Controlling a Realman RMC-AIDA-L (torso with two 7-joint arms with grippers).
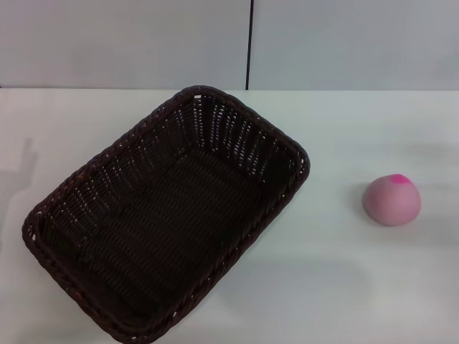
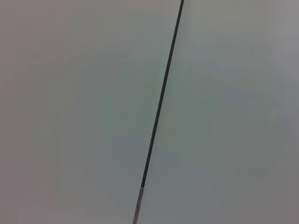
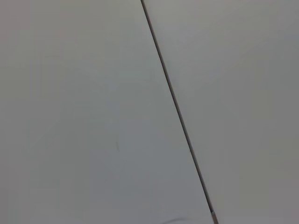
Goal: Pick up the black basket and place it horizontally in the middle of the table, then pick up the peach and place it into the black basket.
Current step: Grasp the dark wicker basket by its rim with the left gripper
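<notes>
One black basket [image 1: 168,222] lies on the table [image 1: 344,287], a large rectangular tray of dark woven wicker with rounded corners, a braided rim and sloping ribbed sides; it sits skewed, its long axis running diagonally from the near left toward the far centre of the head view, and its flat woven floor holds nothing; the peach [image 1: 391,200] rests well apart from it on the robot's right, a small round pale-pink ball with a matte skin and a bright magenta spot at its tip; the table is plain, white and smooth, ending at a pale grey wall [image 1: 129,43] split by a thin dark vertical seam [image 1: 250,43].

Neither end effector appears in any view, so where the basket and peach lie relative to them cannot be told, though the left effector is open and the right one part open; each wrist view shows only a flat grey panelled surface [image 2: 74,112] [image 3: 74,112] crossed by a dark slanting seam [image 2: 161,98] [image 3: 175,102].
</notes>
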